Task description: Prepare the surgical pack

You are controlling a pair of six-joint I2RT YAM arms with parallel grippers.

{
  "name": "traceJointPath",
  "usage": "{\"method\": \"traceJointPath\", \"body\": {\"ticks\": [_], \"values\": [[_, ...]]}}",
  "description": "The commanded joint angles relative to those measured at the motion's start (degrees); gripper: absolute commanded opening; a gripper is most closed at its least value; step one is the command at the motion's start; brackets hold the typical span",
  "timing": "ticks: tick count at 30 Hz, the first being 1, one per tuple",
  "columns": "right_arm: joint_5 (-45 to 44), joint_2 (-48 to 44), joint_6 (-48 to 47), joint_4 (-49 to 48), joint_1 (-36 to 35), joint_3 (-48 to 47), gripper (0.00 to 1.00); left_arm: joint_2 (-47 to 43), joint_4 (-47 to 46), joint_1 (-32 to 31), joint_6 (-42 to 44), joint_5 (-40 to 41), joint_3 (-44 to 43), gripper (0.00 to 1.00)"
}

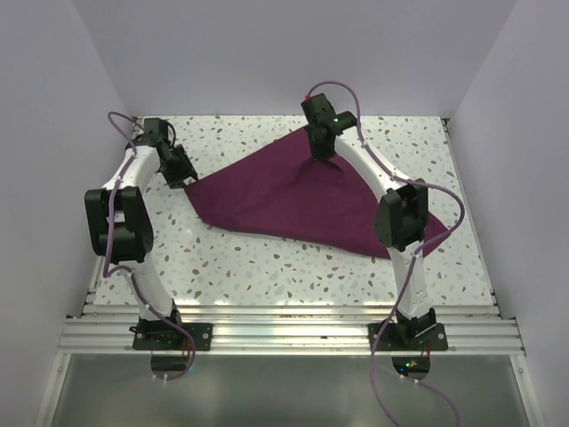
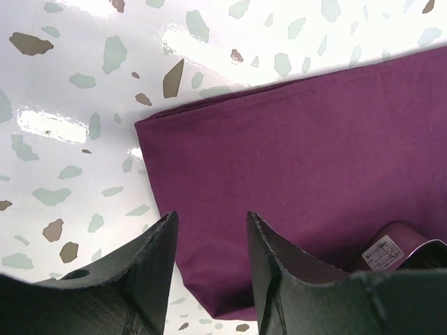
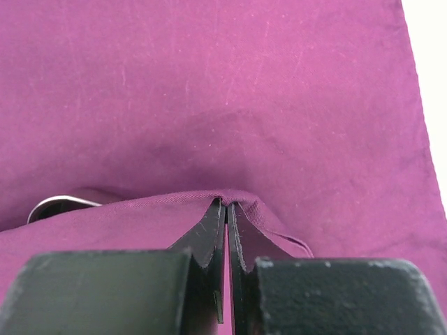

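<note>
The surgical pack is a deep purple cloth lying folded into a rough triangle on the speckled table. My right gripper stands at its far tip. In the right wrist view its jaws are shut on a raised fold of the cloth. My left gripper is at the cloth's left corner. In the left wrist view it is open, its fingers astride the corner of the cloth, which lies flat beneath them. A white label shows on a shiny cup at the lower right.
The terrazzo table is walled in white on three sides. Aluminium rails run along its near edge, with both arm bases bolted to them. The right arm's elbow hangs over the cloth's right end.
</note>
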State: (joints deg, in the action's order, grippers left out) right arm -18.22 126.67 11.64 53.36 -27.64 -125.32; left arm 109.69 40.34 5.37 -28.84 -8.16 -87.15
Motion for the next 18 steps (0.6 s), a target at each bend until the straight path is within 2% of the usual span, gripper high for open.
{"method": "traceJointPath", "body": {"ticks": [1,18], "values": [[1.0,1.1,-1.0,-1.5,1.2,-2.9,0.00,0.6,-1.8,0.8,1.4,-0.8,-1.7,0.48],[6.1,9.6,-0.6,-2.4,2.2,-5.3,0.00,2.7,-1.9,1.5,3.3,-1.0,-3.8,0.52]]}}
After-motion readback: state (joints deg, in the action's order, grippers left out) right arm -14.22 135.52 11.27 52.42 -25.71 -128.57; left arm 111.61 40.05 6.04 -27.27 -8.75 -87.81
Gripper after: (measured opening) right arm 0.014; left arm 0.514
